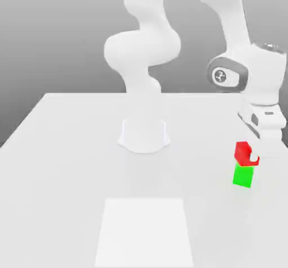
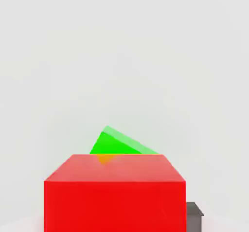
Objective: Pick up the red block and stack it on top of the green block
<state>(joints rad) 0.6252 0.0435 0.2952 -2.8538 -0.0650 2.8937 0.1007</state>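
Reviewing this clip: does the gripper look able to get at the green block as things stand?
Probably not from above: the red block sits on top of the green block, right under the gripper. The green block's sides look free.

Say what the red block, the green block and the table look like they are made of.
Red block: flat matte colour, no gloss or marks; possibly painted wood or plastic. Green block: same plain matte look, likely the same material. Table: smooth pale grey-white, featureless, perhaps laminate; the look leaves it open.
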